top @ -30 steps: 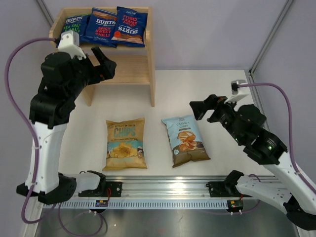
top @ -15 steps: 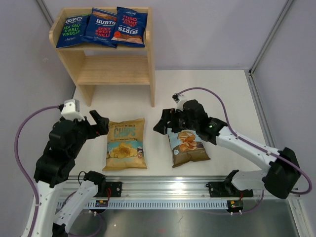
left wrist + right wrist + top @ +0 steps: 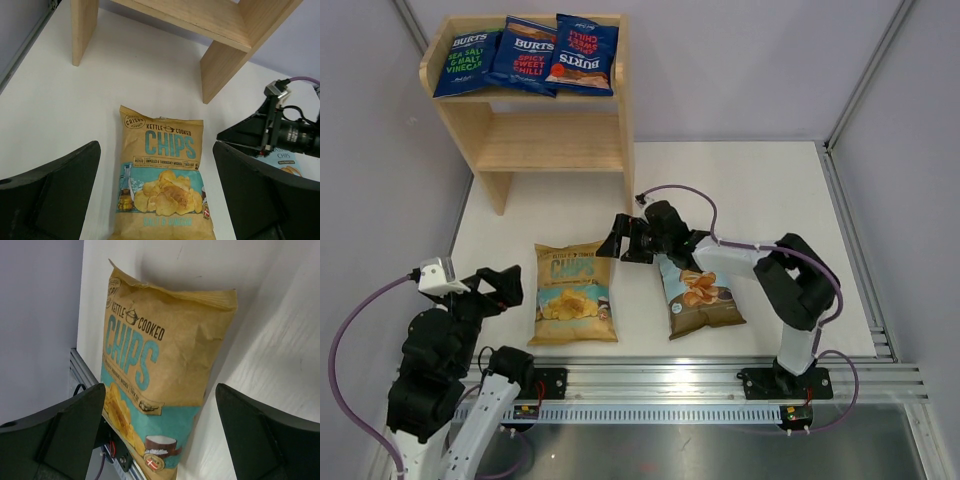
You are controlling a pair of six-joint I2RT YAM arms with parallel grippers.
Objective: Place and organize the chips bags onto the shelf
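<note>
Two chips bags [image 3: 574, 292] on white table [image 3: 740, 190], lilac walls [image 3: 740, 60] (rail [image 3: 660, 385] nearest)

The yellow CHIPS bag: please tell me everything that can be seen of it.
The yellow CHIPS bag is a crinkly, paper-looking pouch, yellow-brown, with "KETTLE COOKED CHIPS" in teal letters above a teal band picturing crisps. It looks sealed. It lies flat, face up, on the white table, its top edge toward the shelf. Nothing grips it: the right gripper is open near one top corner, the left gripper open off its other side.
</note>
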